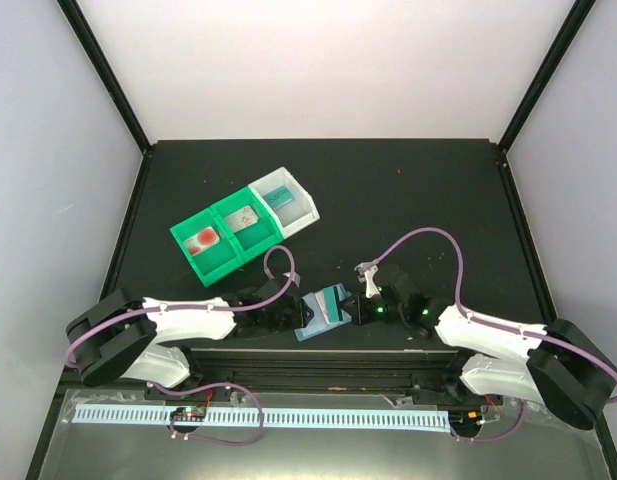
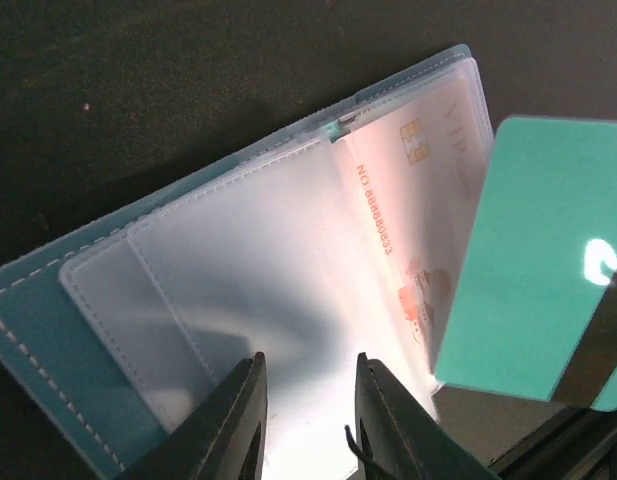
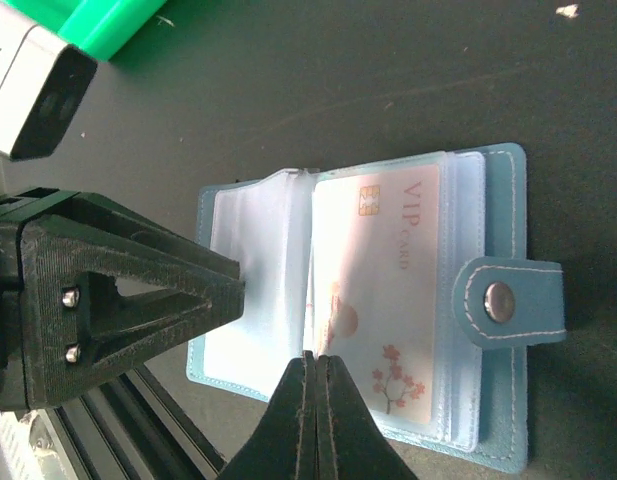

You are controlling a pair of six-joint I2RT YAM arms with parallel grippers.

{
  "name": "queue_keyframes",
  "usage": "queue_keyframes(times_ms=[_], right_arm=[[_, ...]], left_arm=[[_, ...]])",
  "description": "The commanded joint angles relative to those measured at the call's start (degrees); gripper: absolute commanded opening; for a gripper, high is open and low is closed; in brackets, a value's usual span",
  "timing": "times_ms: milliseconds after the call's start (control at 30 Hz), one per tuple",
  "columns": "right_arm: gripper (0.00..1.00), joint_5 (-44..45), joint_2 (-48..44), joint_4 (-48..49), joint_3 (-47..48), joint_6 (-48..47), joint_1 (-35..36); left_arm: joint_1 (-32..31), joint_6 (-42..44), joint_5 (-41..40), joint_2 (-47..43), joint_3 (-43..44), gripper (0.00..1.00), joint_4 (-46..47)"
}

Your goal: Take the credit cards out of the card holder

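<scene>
White-shelled arms (image 1: 188,318) have black joints and purple cables (image 1: 418,233).

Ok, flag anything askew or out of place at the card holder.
The teal card is out of the sleeves, standing tilted over the open card holder, apparently pinched edge-on by the right gripper. The VIP card sits square in its sleeve; nothing looks damaged.

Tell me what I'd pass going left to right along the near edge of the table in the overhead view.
Left arm → left claw → card holder → right claw, shut on the teal card → right arm.
</scene>
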Motion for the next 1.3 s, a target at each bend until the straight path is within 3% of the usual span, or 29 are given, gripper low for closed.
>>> queue_keyframes(times_ms=[0,433,733,967,1267], right_arm=[[0.01,1.4,-3.2,-4.0,2.4,1.0,-0.4],[0.01,3.7,-10.5,-14.5,8.2,10.6,-0.5],[0.01,4.5,-11.0,-23.1,14.1,23.6,-0.5],[0.01,2.0,-12.9,-22.3,16.0,28.5,-0.5],[0.01,-2.2,-16.6,-19.4,13.7,30.5,-0.5]], left_arm=[[-0.9,4.2,-3.0,-2.6,3.8,0.27,-5.1],[-1.0,17.0,-6.2,-17.3,2.7,0.29,-3.0],[-8.1,42.5,-10.2,-27.5,-1.5,0.38,4.8],[-22.7,66.2,-24.0,-23.9,2.6,0.50,5.5],[-27.2,74.4,-38.6,-14.5,6.5,0.49,8.3]])
